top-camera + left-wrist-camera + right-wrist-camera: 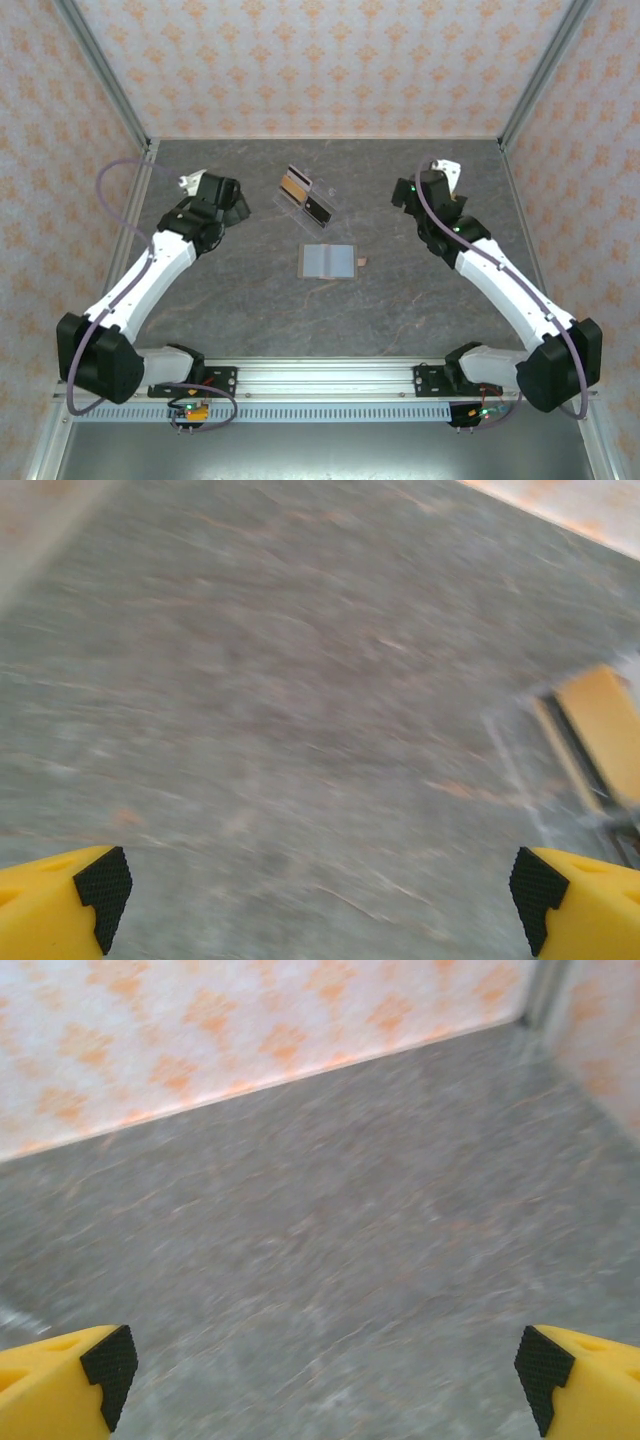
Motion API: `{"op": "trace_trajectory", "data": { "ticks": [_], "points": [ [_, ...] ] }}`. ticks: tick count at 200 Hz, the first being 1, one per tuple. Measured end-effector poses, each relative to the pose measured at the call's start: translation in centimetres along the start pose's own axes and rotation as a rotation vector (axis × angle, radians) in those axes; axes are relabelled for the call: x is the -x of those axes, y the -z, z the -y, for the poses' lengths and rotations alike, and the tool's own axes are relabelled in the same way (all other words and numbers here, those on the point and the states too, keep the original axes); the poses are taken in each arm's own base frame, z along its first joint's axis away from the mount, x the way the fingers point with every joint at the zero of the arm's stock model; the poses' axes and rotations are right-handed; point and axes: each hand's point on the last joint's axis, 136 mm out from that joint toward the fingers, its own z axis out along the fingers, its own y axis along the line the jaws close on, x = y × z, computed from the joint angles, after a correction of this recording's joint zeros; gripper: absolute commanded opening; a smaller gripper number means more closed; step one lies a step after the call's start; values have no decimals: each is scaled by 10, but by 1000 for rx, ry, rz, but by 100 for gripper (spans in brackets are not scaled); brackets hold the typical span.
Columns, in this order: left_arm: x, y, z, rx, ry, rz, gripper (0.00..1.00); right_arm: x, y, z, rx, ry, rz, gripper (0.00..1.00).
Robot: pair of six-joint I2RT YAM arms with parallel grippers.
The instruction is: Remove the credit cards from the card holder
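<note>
Mid-table: card holder (308,199), cards (328,261); tabletop (250,300) open either side.

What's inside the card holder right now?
No cards show in the open card holder; on the separate clear stand, a tan-orange rectangle and a black rectangle show, side by side. Anything stacked beneath them is covered, so I can't tell how many cards are on the stand.

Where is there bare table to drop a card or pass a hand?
Free: the wide strip between the holder and the near rail; the band between the cards and the back wall. Crowded: the centre, holder and cards close together, with the open left gripper and right gripper flanking the cards.
</note>
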Motion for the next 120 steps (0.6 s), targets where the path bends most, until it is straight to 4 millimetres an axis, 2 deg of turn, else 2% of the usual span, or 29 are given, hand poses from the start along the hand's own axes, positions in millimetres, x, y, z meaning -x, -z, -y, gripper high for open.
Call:
{"op": "trace_trajectory", "data": {
  "ticks": [19,64,95,120],
  "points": [
    [0,-6,-29,94,-29,66,100,-3,-9,29,-102,19,48,99],
    [-16,-24,-78,234,-84,180,100,-37,-29,94,-277,5,89,99],
    [-25,-38,-101,261,-85,228,100,-77,-44,125,-341,-7,79,99],
    [-31,-51,-110,241,-93,255,100,-98,-59,140,-383,-16,63,99]
  ]
}}
